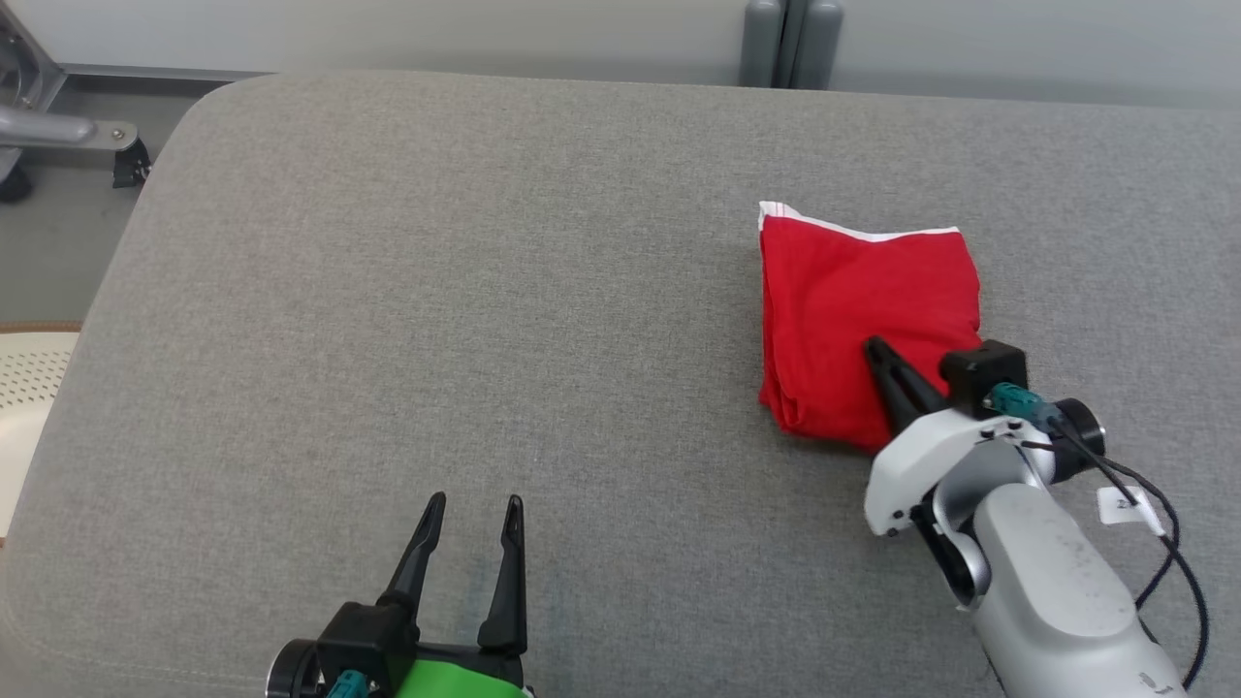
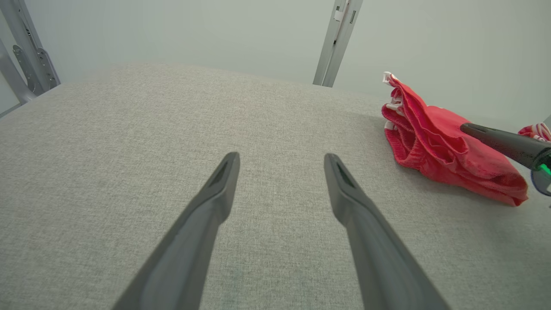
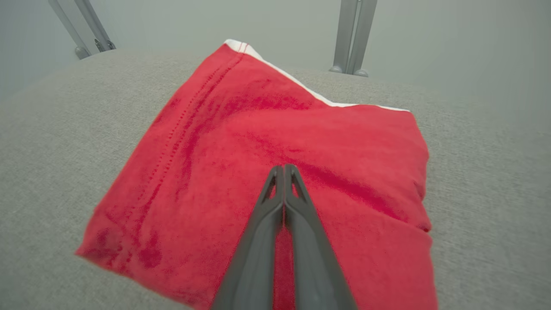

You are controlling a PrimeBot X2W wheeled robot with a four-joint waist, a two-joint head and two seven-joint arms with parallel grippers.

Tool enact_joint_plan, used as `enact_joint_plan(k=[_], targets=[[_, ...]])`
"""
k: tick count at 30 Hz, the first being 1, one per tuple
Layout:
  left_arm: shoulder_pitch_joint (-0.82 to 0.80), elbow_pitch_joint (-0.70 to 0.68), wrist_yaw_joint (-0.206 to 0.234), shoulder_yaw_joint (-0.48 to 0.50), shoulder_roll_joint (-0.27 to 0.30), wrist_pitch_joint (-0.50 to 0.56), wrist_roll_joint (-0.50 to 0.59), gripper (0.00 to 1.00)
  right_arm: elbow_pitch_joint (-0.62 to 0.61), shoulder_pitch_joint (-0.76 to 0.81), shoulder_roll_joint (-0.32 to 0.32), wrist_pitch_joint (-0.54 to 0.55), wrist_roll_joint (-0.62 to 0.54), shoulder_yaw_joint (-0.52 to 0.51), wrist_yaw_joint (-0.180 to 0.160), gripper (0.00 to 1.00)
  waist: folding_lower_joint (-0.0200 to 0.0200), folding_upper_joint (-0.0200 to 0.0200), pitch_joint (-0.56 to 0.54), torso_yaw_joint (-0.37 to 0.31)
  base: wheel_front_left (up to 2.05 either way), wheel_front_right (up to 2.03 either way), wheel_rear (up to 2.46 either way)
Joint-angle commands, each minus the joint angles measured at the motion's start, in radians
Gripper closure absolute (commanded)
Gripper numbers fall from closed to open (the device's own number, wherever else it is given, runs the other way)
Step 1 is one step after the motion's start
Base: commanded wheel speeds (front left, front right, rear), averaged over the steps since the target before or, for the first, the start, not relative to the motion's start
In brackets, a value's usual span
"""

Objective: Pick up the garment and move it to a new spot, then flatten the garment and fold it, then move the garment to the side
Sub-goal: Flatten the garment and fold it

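Though folded, red garment (image 1: 866,310), white-edged.

Before you lies a table top covered in grey woven fabric (image 1: 388,291) with a rounded corner, a grey upright post (image 1: 790,44) behind its far edge, a metal bracket (image 1: 58,129) off its upper left and a pale perforated panel (image 1: 29,373) at your left edge.

We saw a wide worktop (image 1: 388,291) covered in grey woven fabric, its far left corner rounded. On its right half lay the red garment (image 1: 853,310), folded into a thick square (a white edge showed along its far side).
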Motion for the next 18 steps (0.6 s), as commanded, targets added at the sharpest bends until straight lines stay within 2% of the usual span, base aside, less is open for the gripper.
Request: enact_joint_plan(k=[1, 6, 11, 15, 18], targets=[[-0.02, 0.001, 0.003, 0.0, 0.001, -0.002, -0.003, 0.0, 0.028, -0.018, 0.007, -0.006, -0.009, 0.016, -0.002, 1.0, 0.0, 0.0, 0.006, 0.013, 0.0, 0.0, 0.0], [-0.012, 0.007, 0.01, -0.003, 0.001, -0.002, -0.012, 0.0, 0.13, -0.049, 0.046, -0.032, -0.008, 0.1, -0.002, 1.0, 0.0, 0.0, -0.011, 0.032, 0.0, 0.0, 0.0], [0.027, 0.012, 0.02, 0.012, 0.001, -0.002, -0.014, 0.0, 0.181, -0.026, 0.063, -0.059, 0.022, 0.199, -0.002, 1.0, 0.0, 0.0, -0.055, 0.017, 0.0, 0.0, 0.0], [0.052, 0.01, 0.023, 0.034, 0.001, -0.002, -0.008, 0.0, 0.159, 0.009, 0.066, -0.099, 0.064, 0.24, -0.002, 1.0, 0.0, 0.0, -0.097, -0.015, 0.0, 0.0, 0.0], [0.077, 0.011, 0.016, 0.052, 0.001, -0.002, 0.007, 0.0, 0.113, 0.055, 0.064, -0.125, 0.09, 0.219, -0.002, 1.0, 0.0, 0.0, -0.133, -0.044, 0.0, 0.0, 0.0]])
